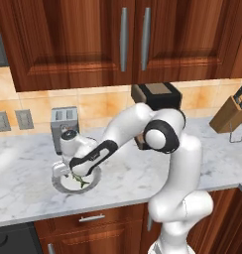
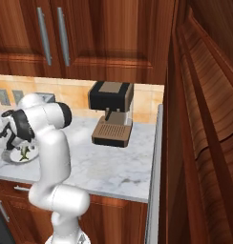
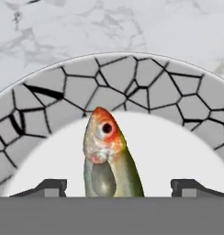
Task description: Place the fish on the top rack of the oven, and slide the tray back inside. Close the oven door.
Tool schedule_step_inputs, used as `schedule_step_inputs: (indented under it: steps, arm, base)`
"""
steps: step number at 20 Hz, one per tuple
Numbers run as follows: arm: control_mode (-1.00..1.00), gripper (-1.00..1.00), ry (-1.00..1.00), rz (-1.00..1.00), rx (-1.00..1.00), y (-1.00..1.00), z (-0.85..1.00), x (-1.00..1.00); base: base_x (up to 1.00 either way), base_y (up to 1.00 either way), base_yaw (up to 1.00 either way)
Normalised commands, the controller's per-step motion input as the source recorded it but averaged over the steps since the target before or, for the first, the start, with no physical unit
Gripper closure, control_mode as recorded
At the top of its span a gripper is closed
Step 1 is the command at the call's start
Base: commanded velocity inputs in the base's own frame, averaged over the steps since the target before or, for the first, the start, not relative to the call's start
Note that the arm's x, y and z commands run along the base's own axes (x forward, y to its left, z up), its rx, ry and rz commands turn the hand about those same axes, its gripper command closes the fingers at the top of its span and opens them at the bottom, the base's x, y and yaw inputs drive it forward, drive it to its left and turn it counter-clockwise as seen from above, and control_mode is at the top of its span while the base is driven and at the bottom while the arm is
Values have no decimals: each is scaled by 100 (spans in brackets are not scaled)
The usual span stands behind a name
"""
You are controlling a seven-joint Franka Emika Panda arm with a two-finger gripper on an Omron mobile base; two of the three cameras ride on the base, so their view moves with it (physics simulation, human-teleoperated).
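early stage. fish (image 3: pixel 109 158) lies on plate (image 3: pixel 132 78) on counter (image 1: pixel 192 163). gripper (image 3: pixel 118 188) low over it, fingers apart either side, not clamped. pickup, oven rack placement, tray slide, door closing all remain.

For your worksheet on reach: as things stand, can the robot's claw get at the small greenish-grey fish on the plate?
Probably yes. The claw hangs right over the crackle-rimmed white plate, its open fingertips flanking the small greenish-grey fish, with nothing between them.
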Motion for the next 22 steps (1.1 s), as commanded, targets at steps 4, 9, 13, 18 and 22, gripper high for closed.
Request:
schedule_step_inputs:
  steps: [4,9,13,18,22]
  arm:
    - [-100,100,0,0,-2,10,-5,0]
    - [-100,100,-14,0,0,-27,14,-48]
    - [-100,100,-31,3,0,-97,66,-70]
    - [-100,100,-32,1,5,-100,78,-62]
    - [-100,100,-29,0,29,-100,87,-60]
  base:
    - [0,0,0]
    - [0,0,0]
    - [0,0,0]
    - [0,0,0]
    - [0,0,0]
